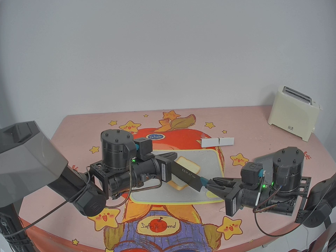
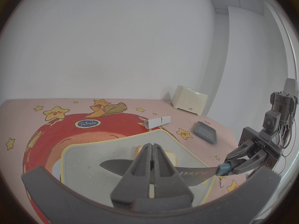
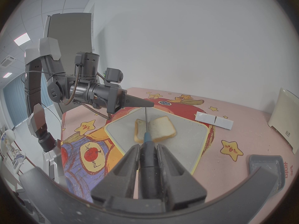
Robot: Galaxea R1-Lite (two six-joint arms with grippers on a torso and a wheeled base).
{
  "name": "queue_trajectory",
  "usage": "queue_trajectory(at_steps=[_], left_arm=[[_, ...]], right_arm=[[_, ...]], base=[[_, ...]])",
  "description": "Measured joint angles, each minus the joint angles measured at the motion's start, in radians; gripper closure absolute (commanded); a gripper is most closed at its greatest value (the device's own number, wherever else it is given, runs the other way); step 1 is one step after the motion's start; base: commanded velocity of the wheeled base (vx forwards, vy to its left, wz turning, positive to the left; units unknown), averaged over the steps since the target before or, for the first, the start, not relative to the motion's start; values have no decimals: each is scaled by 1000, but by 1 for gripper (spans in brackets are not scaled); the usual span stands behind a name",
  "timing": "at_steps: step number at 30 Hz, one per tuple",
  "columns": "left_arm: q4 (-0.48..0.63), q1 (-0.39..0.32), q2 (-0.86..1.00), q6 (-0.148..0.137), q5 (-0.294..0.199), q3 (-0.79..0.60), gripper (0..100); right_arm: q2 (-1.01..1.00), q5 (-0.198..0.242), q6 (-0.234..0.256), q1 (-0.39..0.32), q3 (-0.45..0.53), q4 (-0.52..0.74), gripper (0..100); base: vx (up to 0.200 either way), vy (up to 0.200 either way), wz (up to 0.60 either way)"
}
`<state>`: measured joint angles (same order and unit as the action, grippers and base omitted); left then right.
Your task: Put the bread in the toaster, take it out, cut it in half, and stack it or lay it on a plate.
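The square slice of pale bread [image 1: 188, 165] lies flat on the grey plastic cutting board with a yellow rim [image 1: 211, 160], slightly toward 3 o'clock from the board's centre (12 o'clock is the far wall). The dark-bladed knife [image 1: 190, 178] stands edge-down across the slice on a 10-to-4 o'clock line, with bread showing on both sides of the blade. Whether the cut is complete cannot be told.

The right gripper [image 1: 210, 185] enters from 4 o'clock and is clamped on the knife's blue handle, which keeps the blade upright for cutting. The left gripper [image 1: 174, 154] enters from 9 o'clock, its fingers pressed together on nothing. Its tips are at the slice's 10 o'clock edge, probably to steady the bread; contact cannot be confirmed.

A white folded card [image 1: 217, 141] lies just beyond the board at 1 o'clock. A dark grey rectangular tray [image 3: 268, 168] sits near the board at 3 o'clock, the likely destination for the halves. The cream two-slot toaster [image 1: 294, 112] stands well apart at 2 o'clock.
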<state>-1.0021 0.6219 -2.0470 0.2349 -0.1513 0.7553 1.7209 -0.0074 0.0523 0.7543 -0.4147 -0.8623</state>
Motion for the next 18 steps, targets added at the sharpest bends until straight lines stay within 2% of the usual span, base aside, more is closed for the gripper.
queue_trajectory(at_steps=[4, 18], left_arm=[[-31, 0, -2, 1, 0, 1, 100], [-34, -7, 16, 1, -1, -5, 100]], right_arm=[[-2, 1, 1, 0, -1, 0, 100], [-3, 1, 1, -1, -4, 1, 100]], base=[[0, 0, 0], [0, 0, 0]])
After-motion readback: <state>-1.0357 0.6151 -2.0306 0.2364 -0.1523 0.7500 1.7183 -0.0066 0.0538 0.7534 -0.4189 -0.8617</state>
